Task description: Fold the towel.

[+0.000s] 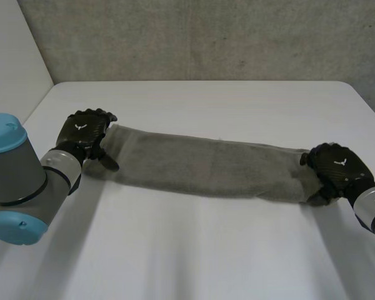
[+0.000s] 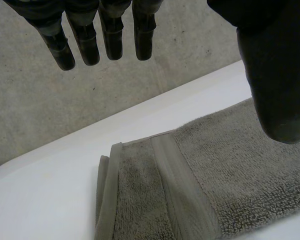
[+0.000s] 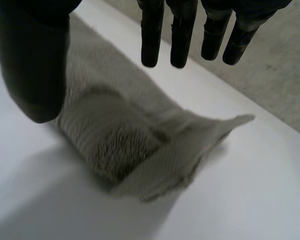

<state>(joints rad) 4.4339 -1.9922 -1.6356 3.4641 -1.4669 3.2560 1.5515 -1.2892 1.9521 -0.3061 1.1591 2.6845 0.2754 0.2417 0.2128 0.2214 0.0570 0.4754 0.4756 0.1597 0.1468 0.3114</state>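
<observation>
Up front, the grey left arm with light-blue caps [image 1: 12, 181] reaches over the white table [image 1: 194, 250] to your black left hand [image 1: 82, 132], poised at one short end of the long grey-brown terry towel [image 1: 206, 167]. The towel lies as a narrow band across the middle of the table.

In that hand's wrist view the left fingers [image 2: 87, 45] are straight and the left thumb [image 2: 277, 85] stands well apart. The layered, hemmed end [image 2: 140, 200] lies flat below with nothing pinched.

At the opposite end your black right hand [image 1: 335, 164] is likewise spread. Nothing is caught between the right fingers [image 3: 150, 40] and right thumb [image 3: 35, 75], and the end beneath is rumpled, with a raised corner [image 3: 230, 122] standing off the table. Beyond the towel, the table runs back to the grey concrete wall [image 1: 206, 37].

The likely trouble lies in the grasp:
- Close on the top layer alone at the hemmed end and the band may peel open as you lift.
- Catch only the raised corner on the right and that end could twist, leaving the fold skewed.
- Carry one end across too low and the long middle may drag and bunch.
</observation>
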